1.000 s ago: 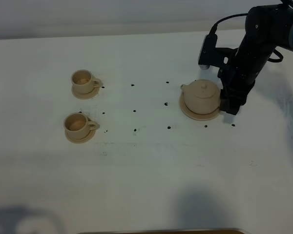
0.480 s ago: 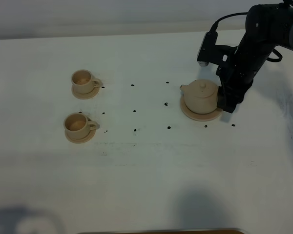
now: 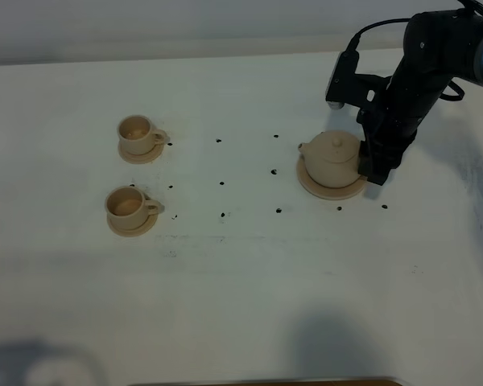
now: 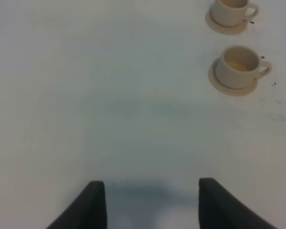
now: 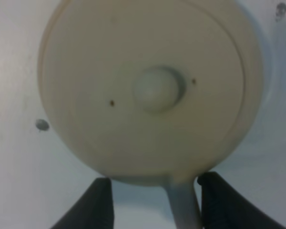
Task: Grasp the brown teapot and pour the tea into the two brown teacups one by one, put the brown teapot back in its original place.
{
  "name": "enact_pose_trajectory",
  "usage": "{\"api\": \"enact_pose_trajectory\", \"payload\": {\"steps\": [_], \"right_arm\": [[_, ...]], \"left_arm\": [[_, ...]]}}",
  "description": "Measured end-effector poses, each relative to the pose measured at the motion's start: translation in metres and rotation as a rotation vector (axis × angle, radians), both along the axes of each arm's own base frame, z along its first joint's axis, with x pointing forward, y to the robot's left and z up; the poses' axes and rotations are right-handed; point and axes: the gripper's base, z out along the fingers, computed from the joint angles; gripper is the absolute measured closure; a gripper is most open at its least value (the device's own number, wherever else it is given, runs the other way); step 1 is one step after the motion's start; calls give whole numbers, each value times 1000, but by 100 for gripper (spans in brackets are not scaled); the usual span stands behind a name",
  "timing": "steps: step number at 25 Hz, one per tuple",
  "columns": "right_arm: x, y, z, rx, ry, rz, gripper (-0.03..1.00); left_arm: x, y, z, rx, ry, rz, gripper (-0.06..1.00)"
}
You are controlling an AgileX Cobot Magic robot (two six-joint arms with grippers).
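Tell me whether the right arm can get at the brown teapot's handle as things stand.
Probably yes. The right tool is open at the brown teapot, whose handle lies between its fingers; nothing stands in the way.

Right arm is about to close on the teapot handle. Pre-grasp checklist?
1. Right tool open: ok.
2. Handle between the right tool's fingers: ok, but it sits nearer one finger than the other.
3. Teapot seated on its saucer, lid on: ok.
4. Both cups upright, openings up: ok.
5. Left tool open, well apart from the cups: ok.
6. Tea level in the teapot: cannot tell, the lid hides it.
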Motion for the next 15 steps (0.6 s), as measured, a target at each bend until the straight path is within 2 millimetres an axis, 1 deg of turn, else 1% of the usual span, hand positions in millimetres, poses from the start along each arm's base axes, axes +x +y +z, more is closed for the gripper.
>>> {"api": "enact_pose_trajectory", "payload": {"steps": [15], "right_arm": [[2,-8,-4,-100,-20,56,56]], "left_arm": [[0,0,0,0,0,0,44]]}}
